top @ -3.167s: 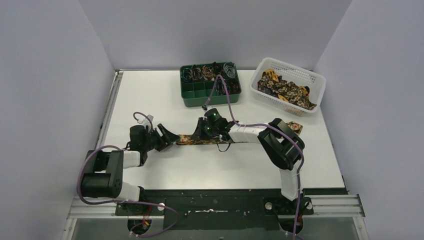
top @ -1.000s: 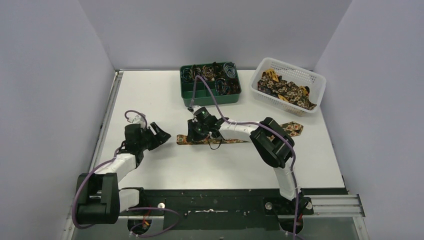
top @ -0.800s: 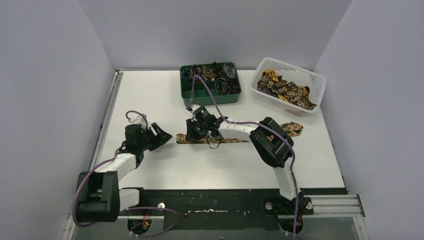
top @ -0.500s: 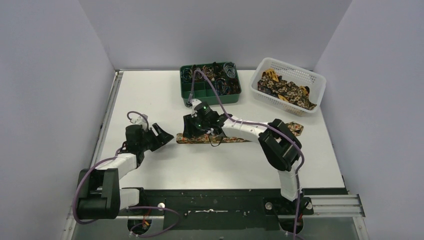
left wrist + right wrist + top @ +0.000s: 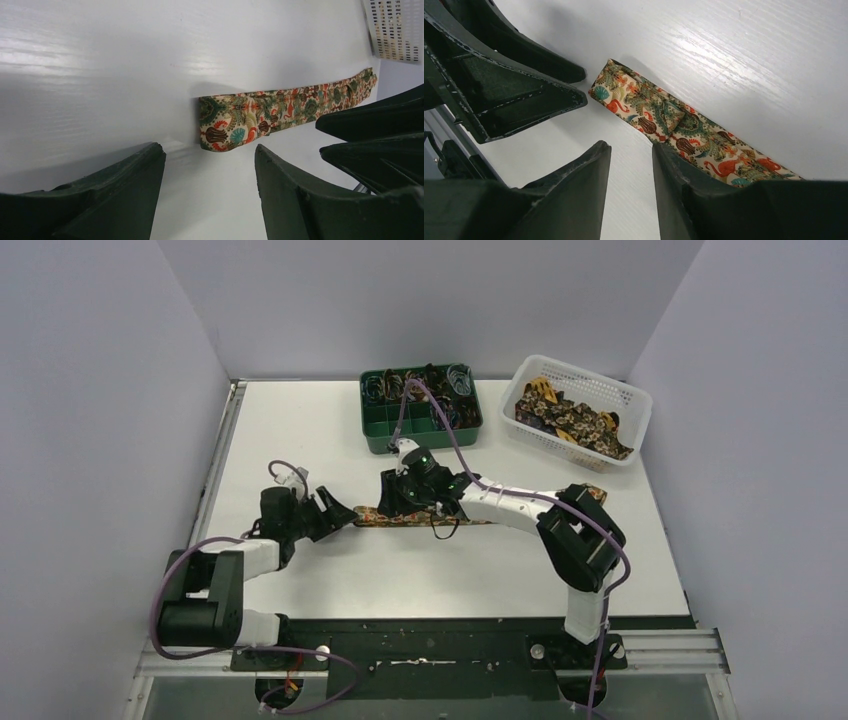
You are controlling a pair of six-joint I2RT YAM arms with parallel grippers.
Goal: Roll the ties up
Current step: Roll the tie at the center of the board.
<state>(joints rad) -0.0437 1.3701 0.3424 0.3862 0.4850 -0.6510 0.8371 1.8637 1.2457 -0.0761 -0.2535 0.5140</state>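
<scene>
Left claw (image 5: 209,155) and right claw (image 5: 631,150) stand parted, empty; left should pinch tie (image 5: 260,117) end squarely, edges aligned.

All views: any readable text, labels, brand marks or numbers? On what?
No readable text in any of the three views.
On the tie: only a printed pattern of birds and plants, no letters.
On the green compartment box: no label shows.
On the white basket: no label shows.
</scene>
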